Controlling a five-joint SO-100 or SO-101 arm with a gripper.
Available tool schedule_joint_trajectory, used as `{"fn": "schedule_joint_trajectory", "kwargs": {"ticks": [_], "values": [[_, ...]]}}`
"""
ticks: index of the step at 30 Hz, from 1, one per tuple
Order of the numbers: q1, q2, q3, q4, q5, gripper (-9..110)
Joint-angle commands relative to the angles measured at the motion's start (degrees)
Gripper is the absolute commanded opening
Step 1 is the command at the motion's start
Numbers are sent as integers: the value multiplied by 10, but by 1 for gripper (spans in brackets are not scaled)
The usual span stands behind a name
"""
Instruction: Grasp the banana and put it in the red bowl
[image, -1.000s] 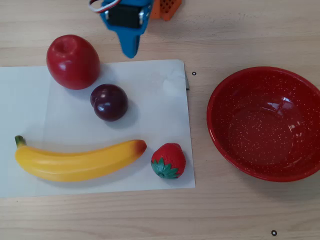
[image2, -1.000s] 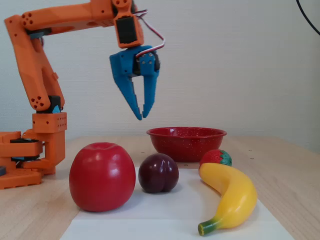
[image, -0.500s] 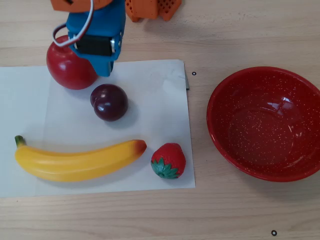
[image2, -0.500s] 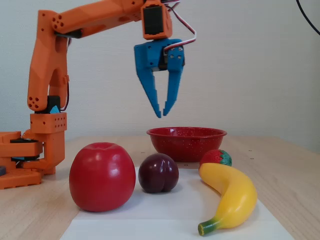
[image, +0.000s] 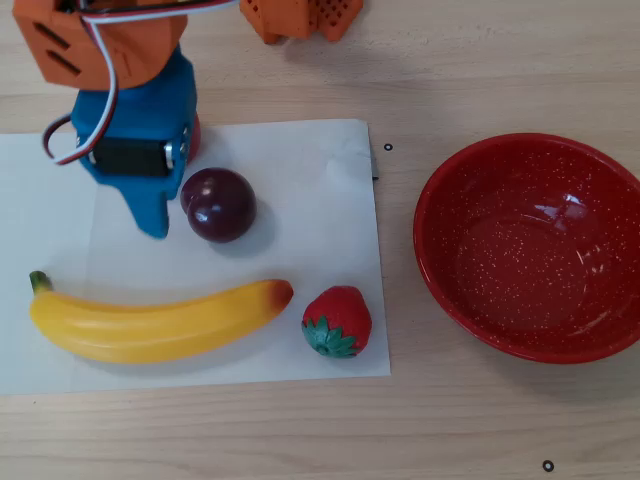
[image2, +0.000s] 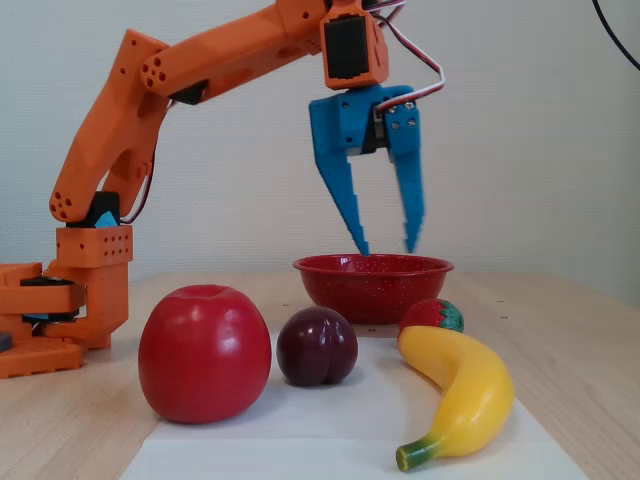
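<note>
1. The blue claw (image2: 386, 250) hangs in the air above the fruit, its two fingers pointing down and spread apart with nothing between them.
2. From above, the claw (image: 155, 215) sits over the upper left part of the white paper sheet (image: 330, 170), just beside the plum (image: 218, 204).
3. The banana (image: 155, 320) lies flat on the paper near its front edge, green stem toward the left in the overhead view and orange-tinged end close to the strawberry (image: 338, 321).
4. The red bowl (image: 530, 245) rests on the bare wooden table (image: 450, 430), off the paper to the right in the overhead view, and it holds nothing.
5. From the side, a red apple (image2: 204, 351) stands on the paper left of the plum (image2: 317, 346), with the banana (image2: 458, 390) in front and the bowl (image2: 372, 285) behind.
</note>
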Motion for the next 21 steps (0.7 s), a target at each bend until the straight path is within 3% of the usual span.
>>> {"fn": "schedule_joint_trajectory", "kwargs": {"ticks": [1, 8, 21], "values": [[-19, 24, -62, 56, 23, 21], [-29, -14, -77, 58, 47, 42], [-25, -63, -67, -16, 74, 53]]}}
